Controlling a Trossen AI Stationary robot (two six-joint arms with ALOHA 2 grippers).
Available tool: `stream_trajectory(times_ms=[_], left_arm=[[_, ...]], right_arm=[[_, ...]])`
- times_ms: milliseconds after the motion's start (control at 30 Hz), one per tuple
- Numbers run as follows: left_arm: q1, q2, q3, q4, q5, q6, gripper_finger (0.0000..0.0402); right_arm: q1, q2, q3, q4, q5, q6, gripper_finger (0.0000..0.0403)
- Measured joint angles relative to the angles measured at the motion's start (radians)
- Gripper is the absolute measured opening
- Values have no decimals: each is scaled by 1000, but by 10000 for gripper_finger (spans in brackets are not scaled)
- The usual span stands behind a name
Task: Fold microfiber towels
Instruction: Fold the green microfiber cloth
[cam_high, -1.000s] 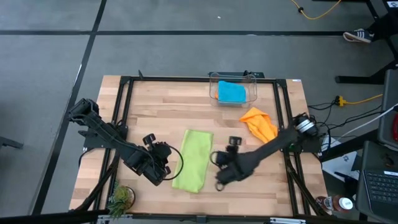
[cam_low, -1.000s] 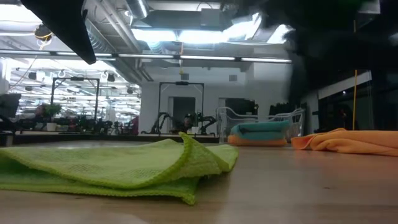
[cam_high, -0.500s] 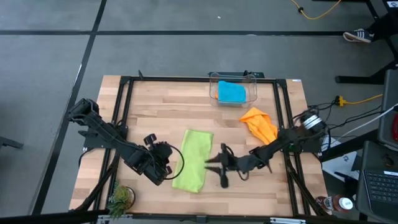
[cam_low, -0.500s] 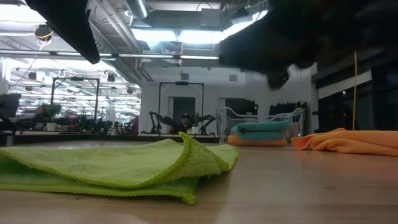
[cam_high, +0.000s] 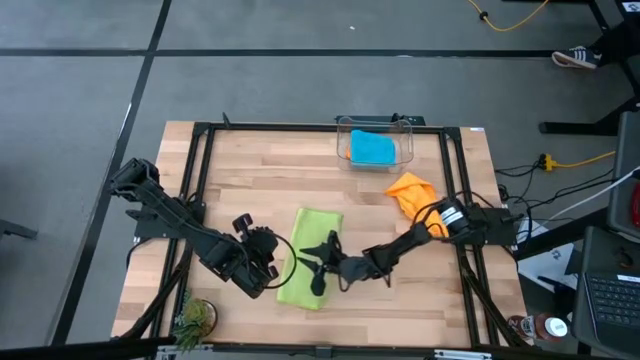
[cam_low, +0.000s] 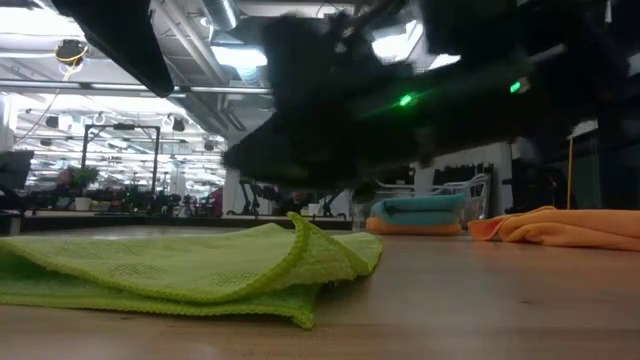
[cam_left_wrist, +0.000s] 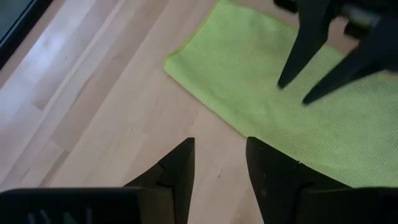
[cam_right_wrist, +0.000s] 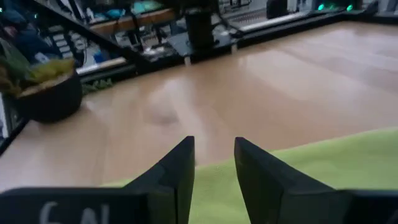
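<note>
A lime green towel (cam_high: 310, 255) lies folded over on the table, its loose edges toward the near side in the low view (cam_low: 200, 275). My right gripper (cam_high: 322, 265) is open, low over the towel's near half; its fingers also show in the left wrist view (cam_left_wrist: 292, 92). My left gripper (cam_high: 272, 262) is open and empty just left of the towel's left edge (cam_left_wrist: 219, 144). An orange towel (cam_high: 418, 197) lies crumpled at the right. A teal-blue towel (cam_high: 372, 148) sits on an orange one in the clear bin (cam_high: 345, 135).
A small potted plant (cam_high: 195, 318) stands at the near left corner. The black frame rails (cam_high: 200, 190) run along the table's sides. Bare wood lies between the green towel and the bin.
My right gripper has moved toward the table's left edge, from beside the green towel's right edge to over the towel, turning as it went. The towel has kept still.
</note>
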Motion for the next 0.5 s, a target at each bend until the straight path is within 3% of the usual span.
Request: stream_trajectory(times_ms=[300,500], left_arm=[[0,0,0,6,0,0,136],[0,0,0,6,-17,0,136]], right_arm=[[-21,112,100,-113,-29,4,116],[-91,117,102,-119,-391,-135,116]])
